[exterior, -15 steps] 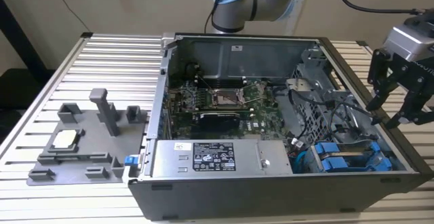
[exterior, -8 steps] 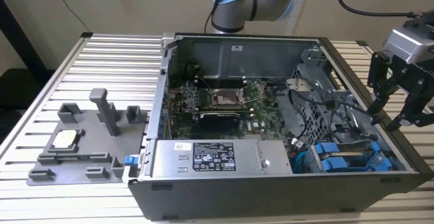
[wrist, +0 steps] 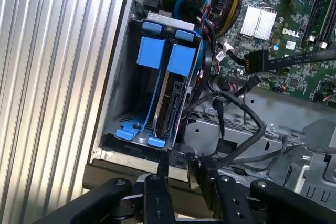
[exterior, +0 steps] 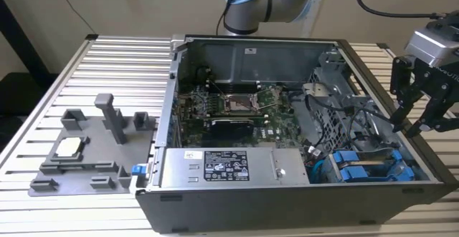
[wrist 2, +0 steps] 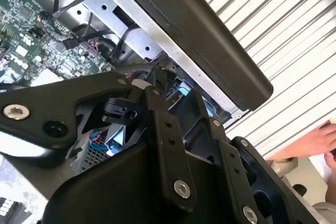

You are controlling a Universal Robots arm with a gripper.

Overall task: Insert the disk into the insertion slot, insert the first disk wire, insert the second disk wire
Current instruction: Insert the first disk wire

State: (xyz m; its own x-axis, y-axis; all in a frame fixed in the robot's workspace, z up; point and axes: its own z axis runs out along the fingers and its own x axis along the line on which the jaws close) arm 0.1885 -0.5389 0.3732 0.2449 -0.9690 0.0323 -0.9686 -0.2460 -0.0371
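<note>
Jaws part open and judged to be empty, with no plug clamped between them. The grip itself is partly hidden by the linkage, so its being empty is read from the gap in both wrist views.

The disk (wrist: 170, 99) is seen seated on edge in the insertion slot (wrist: 118, 80), clipped in its blue frame. A second blue frame (wrist: 149, 57) is parked just beside it in the same bay. The disk step is therefore judged done, and the first-wire step is in hand. No plug is seen mated to the drive's exposed edge.

Seating the plug would call for it to be squared to the port on that edge and pushed straight in. The loose black cables (wrist: 239, 109) lying beside the bay would need to be kept clear. A skewed plug or a snag on those loops is judged the main risk.

Pose: the gripper (exterior: 422, 129) is held at the exterior view's right, above the side wall of the computer case (exterior: 287, 196). It points down and leans slightly inward, with its tips near the case rim and apart from the bay. In the first wrist view the gripper (wrist: 179, 165) is seen short of the bay's near end and roughly lined up with the disk. The arm's base joint (exterior: 269, 0) stands behind the case. A person's hand (wrist 2: 315, 141) is noted on the slatted table (exterior: 115, 70), well apart from the work.
</note>
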